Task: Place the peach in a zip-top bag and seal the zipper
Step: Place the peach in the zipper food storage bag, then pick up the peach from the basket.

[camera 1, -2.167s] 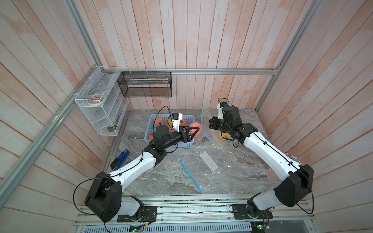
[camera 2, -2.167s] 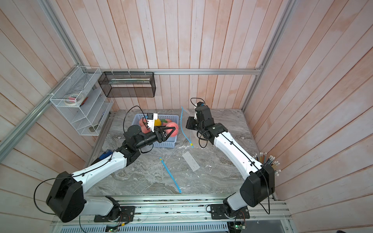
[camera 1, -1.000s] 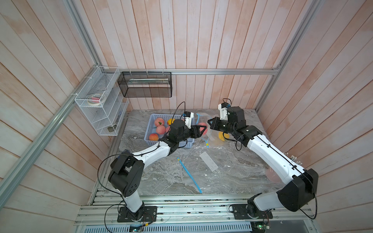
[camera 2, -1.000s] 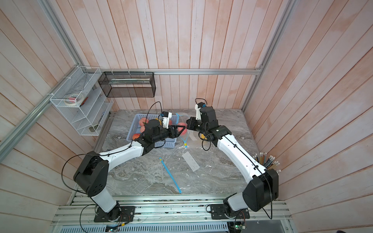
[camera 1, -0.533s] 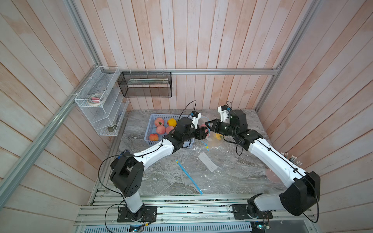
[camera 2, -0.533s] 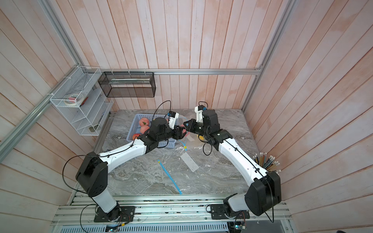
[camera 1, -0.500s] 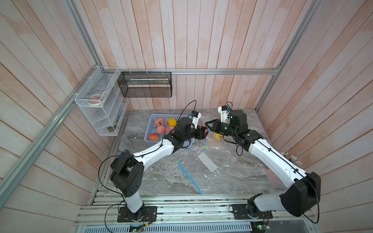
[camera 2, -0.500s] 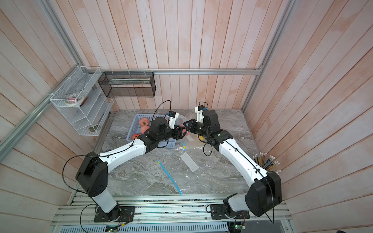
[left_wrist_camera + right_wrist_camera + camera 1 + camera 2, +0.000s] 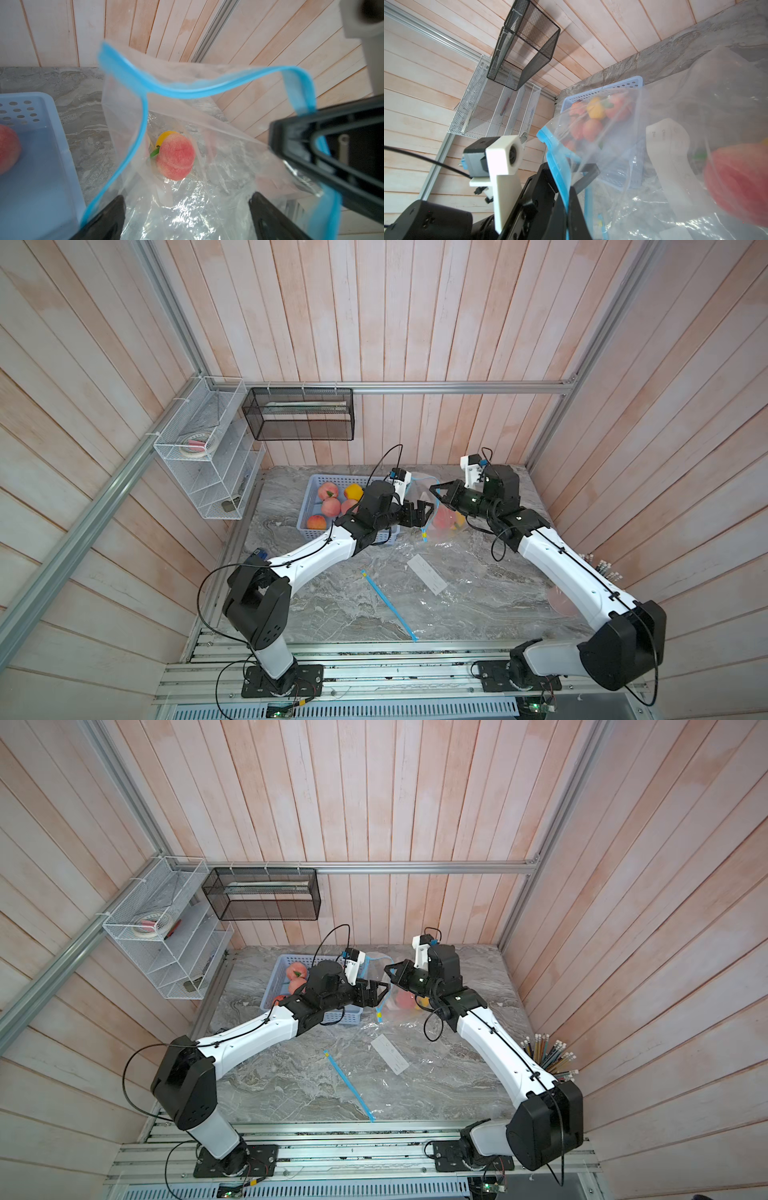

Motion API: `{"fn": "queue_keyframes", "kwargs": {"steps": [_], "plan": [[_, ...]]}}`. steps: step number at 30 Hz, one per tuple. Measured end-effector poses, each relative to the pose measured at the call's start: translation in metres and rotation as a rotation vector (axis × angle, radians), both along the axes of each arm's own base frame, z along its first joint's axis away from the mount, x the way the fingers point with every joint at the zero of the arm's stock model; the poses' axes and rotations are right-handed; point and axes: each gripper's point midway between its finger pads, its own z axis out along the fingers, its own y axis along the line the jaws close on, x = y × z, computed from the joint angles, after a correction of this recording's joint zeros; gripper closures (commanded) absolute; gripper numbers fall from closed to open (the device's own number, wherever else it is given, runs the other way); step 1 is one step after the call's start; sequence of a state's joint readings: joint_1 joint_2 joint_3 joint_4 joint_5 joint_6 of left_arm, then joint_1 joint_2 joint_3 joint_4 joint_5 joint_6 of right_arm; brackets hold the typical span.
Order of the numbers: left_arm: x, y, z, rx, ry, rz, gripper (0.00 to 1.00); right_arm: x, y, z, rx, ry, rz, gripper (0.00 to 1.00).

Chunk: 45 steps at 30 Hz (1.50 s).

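While spare peaches [image 9: 330, 506] wait in the pale-blue perforated plastic basket [image 9: 41, 166], the left gripper [image 9: 188, 197] hovers at the mouth of the clear zip-top bag with a blue zipper strip [image 9: 207, 135], fingers spread wide and empty, seemingly because the pink-red peach [image 9: 175, 159] already lies deep inside it. The right gripper [image 9: 568, 201], clenched on the blue rim, lifts it so the mouth gapes unsealed. The small yellow fruit [image 9: 165, 136] behind the peach sits inside the film too.

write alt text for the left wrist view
A peach lies inside a clear zip-top bag whose blue zipper gapes open. The left gripper hovers open at the mouth; the right gripper pinches the rim. A blue basket sits alongside.
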<state>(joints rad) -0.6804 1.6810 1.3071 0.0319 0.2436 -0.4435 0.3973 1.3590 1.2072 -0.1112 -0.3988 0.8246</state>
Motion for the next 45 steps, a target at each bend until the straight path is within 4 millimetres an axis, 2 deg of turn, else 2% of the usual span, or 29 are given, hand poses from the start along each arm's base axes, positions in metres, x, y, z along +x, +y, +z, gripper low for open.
{"fn": "queue_keyframes", "kwargs": {"steps": [2, 5, 8, 11, 14, 16, 23, 26, 30, 35, 40, 45], "plan": [[-0.004, 0.005, 0.014, -0.026, -0.003, -0.004, 0.04, 0.002, -0.007, 0.001, -0.004, 0.001, -0.025, 1.00], [-0.008, 0.024, 0.046, -0.088, -0.022, 0.002, 0.03, 0.008, -0.020, 0.002, -0.010, 0.000, -0.068, 1.00], [-0.009, 0.065, 0.073, -0.153, -0.053, 0.052, 0.00, 0.015, -0.037, 0.001, -0.019, -0.001, -0.118, 1.00], [-0.005, 0.115, 0.077, -0.172, -0.077, 0.152, 0.00, 0.022, -0.052, 0.000, -0.031, -0.002, -0.163, 1.00], [0.008, 0.154, 0.057, -0.135, -0.054, 0.260, 0.00, 0.027, -0.065, -0.001, -0.042, -0.001, -0.193, 1.00], [0.018, 0.169, 0.035, -0.082, -0.018, 0.322, 0.00, 0.030, -0.071, -0.002, -0.052, -0.005, -0.208, 1.00], [0.058, 0.215, -0.068, 0.203, 0.195, 0.520, 0.00, 0.031, -0.078, -0.004, -0.082, -0.017, -0.216, 1.00], [0.074, 0.233, -0.103, 0.300, 0.272, 0.564, 0.01, 0.031, -0.078, -0.006, -0.096, -0.016, -0.211, 1.00], [0.085, 0.234, -0.129, 0.356, 0.330, 0.542, 0.06, 0.031, -0.078, -0.008, -0.109, -0.020, -0.209, 1.00], [0.094, 0.216, -0.140, 0.325, 0.368, 0.489, 0.14, 0.036, -0.077, -0.018, -0.118, 0.001, -0.203, 1.00], [0.107, 0.200, -0.151, 0.301, 0.397, 0.479, 0.15, 0.041, -0.072, -0.035, -0.124, 0.043, -0.182, 1.00], [0.115, 0.193, -0.172, 0.313, 0.440, 0.481, 0.15, 0.042, -0.069, -0.041, -0.119, 0.059, -0.168, 1.00]]}}
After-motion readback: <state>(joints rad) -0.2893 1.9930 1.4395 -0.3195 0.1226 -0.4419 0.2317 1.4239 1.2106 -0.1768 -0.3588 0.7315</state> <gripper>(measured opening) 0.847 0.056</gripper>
